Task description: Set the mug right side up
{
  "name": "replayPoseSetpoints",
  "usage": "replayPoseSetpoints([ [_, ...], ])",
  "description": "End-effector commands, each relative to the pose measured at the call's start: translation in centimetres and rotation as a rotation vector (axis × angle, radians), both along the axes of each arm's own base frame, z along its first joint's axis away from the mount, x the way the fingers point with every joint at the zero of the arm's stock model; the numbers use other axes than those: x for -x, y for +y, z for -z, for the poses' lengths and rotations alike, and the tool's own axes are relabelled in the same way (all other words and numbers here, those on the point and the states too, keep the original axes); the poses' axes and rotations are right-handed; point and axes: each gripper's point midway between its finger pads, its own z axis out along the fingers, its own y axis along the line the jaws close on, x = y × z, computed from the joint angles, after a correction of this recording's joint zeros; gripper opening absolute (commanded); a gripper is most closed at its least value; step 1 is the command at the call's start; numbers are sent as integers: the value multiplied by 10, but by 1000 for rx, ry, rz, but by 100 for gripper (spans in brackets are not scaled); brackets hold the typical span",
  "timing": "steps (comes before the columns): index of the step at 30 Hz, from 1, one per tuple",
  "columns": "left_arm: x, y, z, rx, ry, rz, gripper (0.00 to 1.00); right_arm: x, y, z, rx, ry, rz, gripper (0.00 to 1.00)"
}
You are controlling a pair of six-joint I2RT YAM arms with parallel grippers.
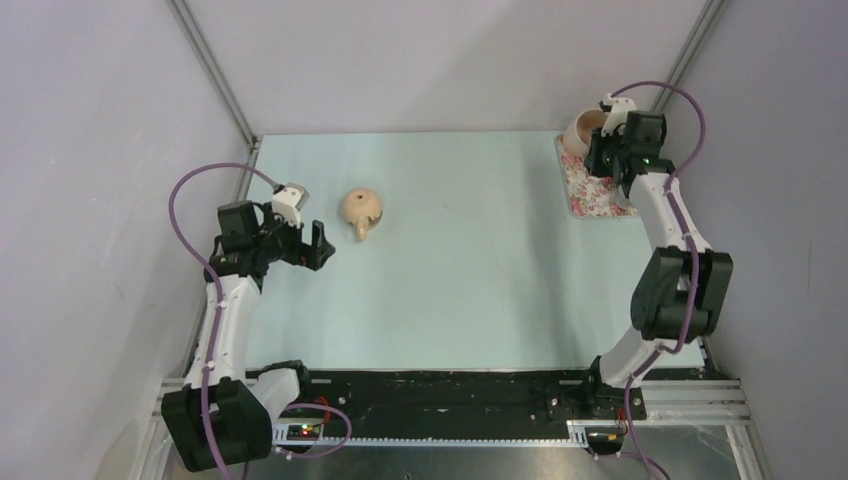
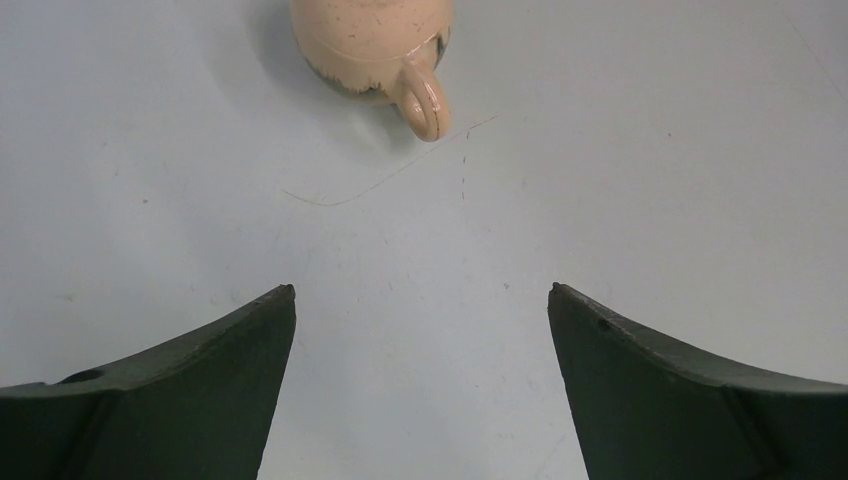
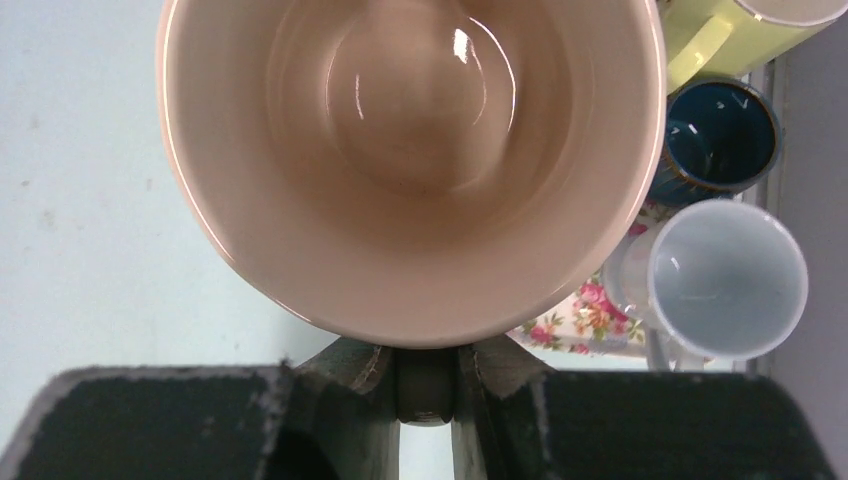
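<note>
Well, the mug (image 1: 360, 208) sits mouth down, it seems, on the left part of the table (image 1: 480, 270), its handle (image 2: 425, 100) turned toward the left claw (image 1: 318, 245), which hangs near it with fingers spread wide. I think the smooth round body may slip or roll away if the claw closes off centre. Far right, the right claw (image 3: 427, 375) is pinching a second mug (image 3: 410, 170), tilted above the flowered mat (image 1: 590, 195). A yellow mug (image 3: 740, 30), a blue mug (image 3: 715, 145) and a white mug (image 3: 730, 280) crowd there, so it could knock them. Nothing stands between the left claw and the mug.

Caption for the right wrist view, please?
Right gripper grips the peach mug, mouth toward camera, three other mugs alongside.
</note>
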Motion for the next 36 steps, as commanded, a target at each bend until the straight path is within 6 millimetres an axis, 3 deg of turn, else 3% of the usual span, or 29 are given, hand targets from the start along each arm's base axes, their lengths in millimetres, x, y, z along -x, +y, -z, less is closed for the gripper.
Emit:
replayPoseSetpoints([
  [1, -6, 1, -1, -1, -9, 16, 98, -41, -20, -47, 77, -118, 58, 0],
  [6, -5, 4, 0, -19, -14, 12, 98, -65, -27, -28, 102, -35, 58, 0],
  [17, -4, 5, 4, -33, -12, 12, 98, -90, -32, 12, 111, 32, 51, 0],
  [25, -3, 5, 2, -33, -20, 12, 98, -93, -33, 36, 81, 86, 57, 0],
  [36, -4, 3, 3, -20, -11, 21, 98, -93, -52, 79, 51, 161, 87, 0],
])
